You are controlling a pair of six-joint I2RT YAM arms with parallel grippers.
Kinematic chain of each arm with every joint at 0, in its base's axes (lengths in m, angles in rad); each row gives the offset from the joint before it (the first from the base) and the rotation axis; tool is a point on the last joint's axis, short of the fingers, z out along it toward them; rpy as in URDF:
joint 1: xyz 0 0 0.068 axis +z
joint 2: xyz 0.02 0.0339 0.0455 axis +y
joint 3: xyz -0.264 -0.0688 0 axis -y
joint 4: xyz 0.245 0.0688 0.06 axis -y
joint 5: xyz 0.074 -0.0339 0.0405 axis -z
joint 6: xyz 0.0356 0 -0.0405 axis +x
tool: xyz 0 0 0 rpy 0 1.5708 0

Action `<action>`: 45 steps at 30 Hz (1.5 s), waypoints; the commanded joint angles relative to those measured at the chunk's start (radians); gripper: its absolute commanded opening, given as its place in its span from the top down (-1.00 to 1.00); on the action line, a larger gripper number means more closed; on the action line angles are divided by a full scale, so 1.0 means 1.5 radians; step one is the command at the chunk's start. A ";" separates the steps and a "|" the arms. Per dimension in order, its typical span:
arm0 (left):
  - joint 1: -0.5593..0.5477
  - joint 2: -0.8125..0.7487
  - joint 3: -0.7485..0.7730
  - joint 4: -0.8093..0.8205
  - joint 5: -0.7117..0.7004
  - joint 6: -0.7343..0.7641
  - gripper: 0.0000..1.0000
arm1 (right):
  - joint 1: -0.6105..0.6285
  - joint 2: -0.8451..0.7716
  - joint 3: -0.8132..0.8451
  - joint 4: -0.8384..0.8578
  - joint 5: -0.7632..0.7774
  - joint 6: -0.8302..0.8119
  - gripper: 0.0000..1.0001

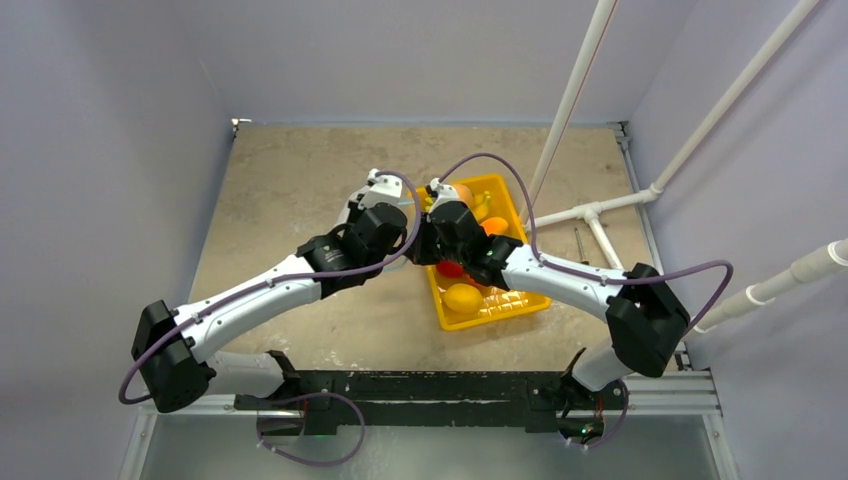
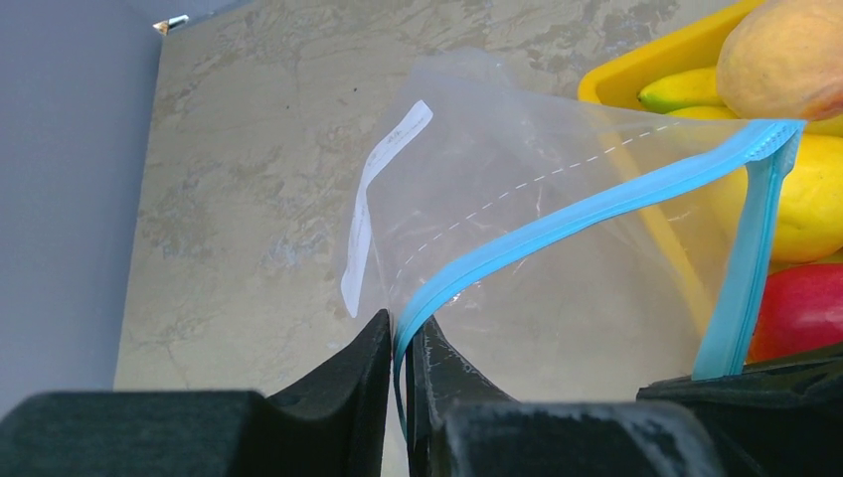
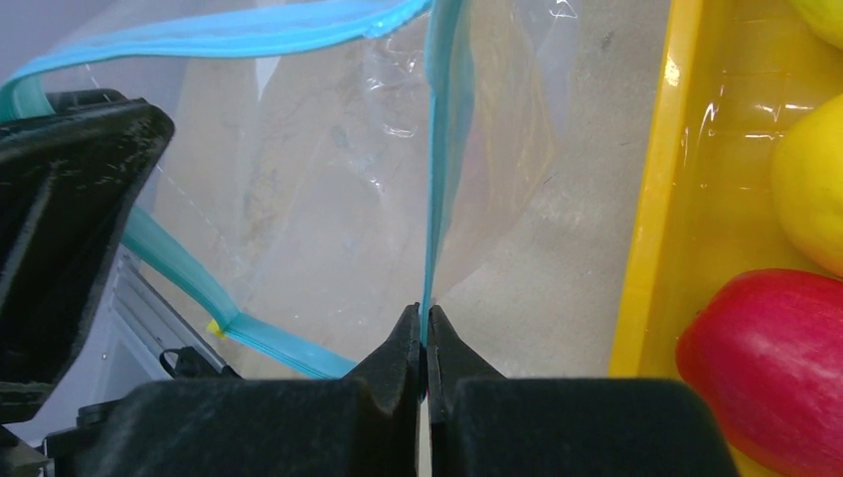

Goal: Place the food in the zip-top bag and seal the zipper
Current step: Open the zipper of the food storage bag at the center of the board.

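Holding the zip-top bag (image 2: 517, 129) up over the counter (image 2: 249, 149), just beside the yellow tray (image 3: 651, 199), both hands pinch its teal zipper (image 2: 596, 204). The left hand (image 2: 403, 343) is closed on one stretch of the strip, and the right hand (image 3: 424, 333) is fully closed on another. The toy fruits (image 3: 765, 368) lie in the tray, none in the bag yet. To open the mouth well, I think the hands should draw apart slowly, each keeping only its own lip.

No readable text; the white strip (image 2: 360, 224) on the zip-top bag (image 2: 517, 149) shows nothing legible.
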 commanded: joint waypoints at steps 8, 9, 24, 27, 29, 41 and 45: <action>0.000 0.007 0.041 -0.008 -0.044 0.045 0.65 | 0.004 0.006 0.034 -0.022 0.025 -0.032 1.00; -0.001 0.007 0.041 -0.009 -0.045 0.047 0.71 | 0.004 0.007 0.035 -0.021 0.023 -0.034 1.00; 0.000 -0.024 0.065 -0.093 -0.057 0.056 1.00 | 0.004 0.037 0.044 -0.017 -0.028 -0.071 1.00; -0.001 -0.031 0.077 -0.147 -0.077 0.036 1.00 | 0.003 0.065 0.052 -0.008 -0.032 -0.083 1.00; 0.000 -0.038 0.080 -0.177 -0.088 0.021 1.00 | 0.002 0.090 0.064 0.007 -0.048 -0.092 1.00; 0.001 -0.104 0.047 -0.244 -0.110 -0.070 1.00 | -0.009 0.219 0.138 0.038 -0.068 -0.119 1.00; 0.000 -0.102 0.027 -0.229 -0.091 -0.091 1.00 | -0.008 0.201 0.149 0.035 -0.063 -0.121 1.00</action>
